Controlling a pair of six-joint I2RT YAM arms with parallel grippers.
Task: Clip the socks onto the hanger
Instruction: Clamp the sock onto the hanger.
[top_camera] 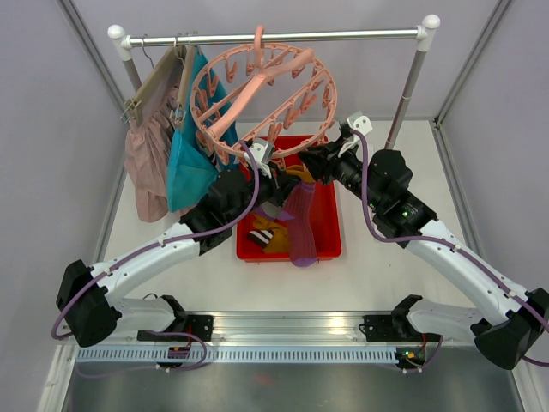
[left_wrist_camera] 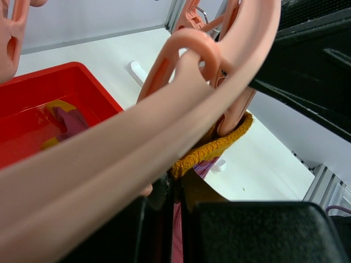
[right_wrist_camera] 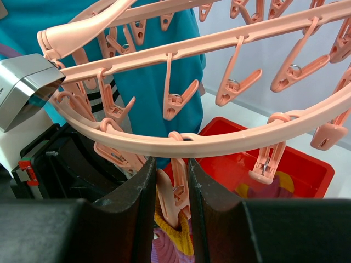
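Arms raised to hanger (top_camera: pixel 257 90): left fingers (left_wrist_camera: pixel 247 233) pinch sock (left_wrist_camera: pixel 214 148), right fingers (right_wrist_camera: pixel 134 203) squeeze clip (right_wrist_camera: pixel 164 198).

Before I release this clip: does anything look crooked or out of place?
Only the hanger stands out: its ring sits tilted rather than level under the rail, near rim lower. Nothing looks spilled or damaged.

A: Where's the top view?
B: High at the near edge, looking down over the counter (top_camera: pixel 386 275) to the hanger (top_camera: pixel 244 96).
A: Wrist views?
B: Both tight beneath its ring, sharing the red tray (left_wrist_camera: pixel 55 71).
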